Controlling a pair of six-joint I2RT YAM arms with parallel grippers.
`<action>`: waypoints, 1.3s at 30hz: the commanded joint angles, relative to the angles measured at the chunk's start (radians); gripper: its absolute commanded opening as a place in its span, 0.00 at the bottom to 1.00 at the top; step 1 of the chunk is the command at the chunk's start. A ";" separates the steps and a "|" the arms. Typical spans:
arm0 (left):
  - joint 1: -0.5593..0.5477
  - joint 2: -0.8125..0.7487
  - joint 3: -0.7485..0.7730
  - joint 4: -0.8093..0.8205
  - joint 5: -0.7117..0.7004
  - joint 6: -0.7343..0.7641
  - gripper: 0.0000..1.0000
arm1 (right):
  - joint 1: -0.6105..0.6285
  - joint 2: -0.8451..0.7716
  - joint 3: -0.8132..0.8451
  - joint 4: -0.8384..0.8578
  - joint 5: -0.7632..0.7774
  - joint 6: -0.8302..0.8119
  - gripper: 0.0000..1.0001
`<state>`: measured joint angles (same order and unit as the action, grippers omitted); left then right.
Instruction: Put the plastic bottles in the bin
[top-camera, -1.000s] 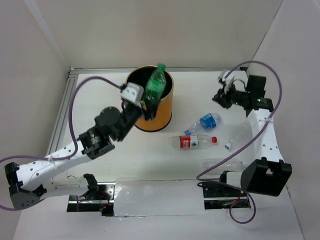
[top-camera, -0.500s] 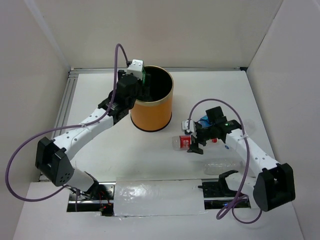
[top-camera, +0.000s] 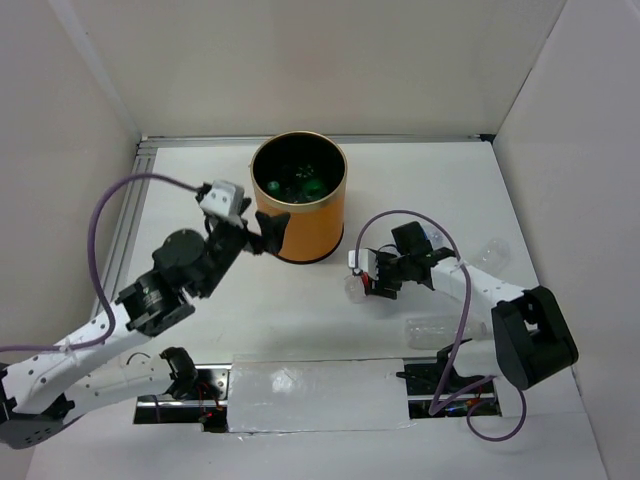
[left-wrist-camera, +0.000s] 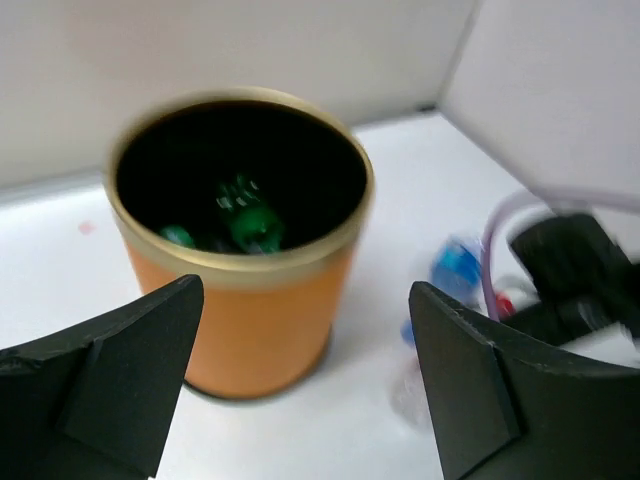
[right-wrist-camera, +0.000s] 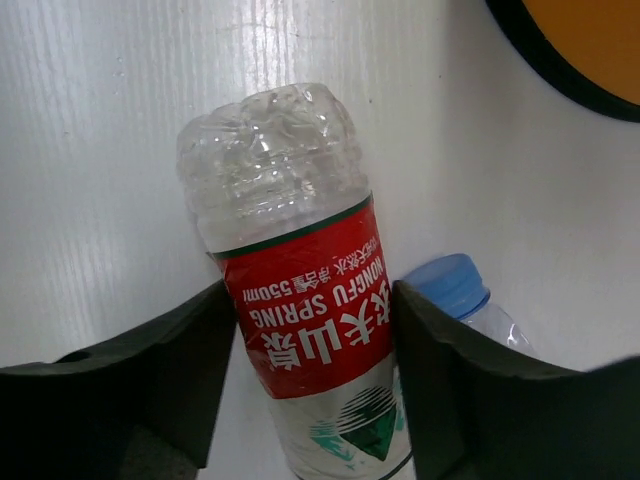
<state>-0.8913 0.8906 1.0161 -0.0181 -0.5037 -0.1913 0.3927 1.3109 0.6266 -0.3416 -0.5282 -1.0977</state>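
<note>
I see a bin with orange sides, a shiny gold rim and a black inside. Down in the dark part there are green bottles. Under my right camera is a clear bottle with a red label. The label has white letters and a thin green line along one edge, and past it there is a blue-green mark on white. Next to it is a bottle with a blue cap. The table is white with faint stripes. My left arm and right arm are white with black joints. The fingers are black, and the cables are purple.
</note>
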 joint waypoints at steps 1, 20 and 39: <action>-0.078 -0.082 -0.178 -0.017 0.036 -0.091 0.96 | 0.006 -0.012 -0.021 0.023 0.020 -0.024 0.62; -0.293 0.019 -0.608 0.380 0.123 -0.165 0.91 | -0.106 -0.104 0.790 -0.098 -0.303 0.249 0.19; -0.302 0.698 -0.196 0.650 0.113 0.107 1.00 | 0.173 0.515 1.395 -0.229 -0.147 0.217 1.00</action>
<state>-1.1881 1.5146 0.7288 0.5060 -0.3656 -0.1566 0.5636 1.9129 2.0071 -0.5480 -0.7006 -0.8825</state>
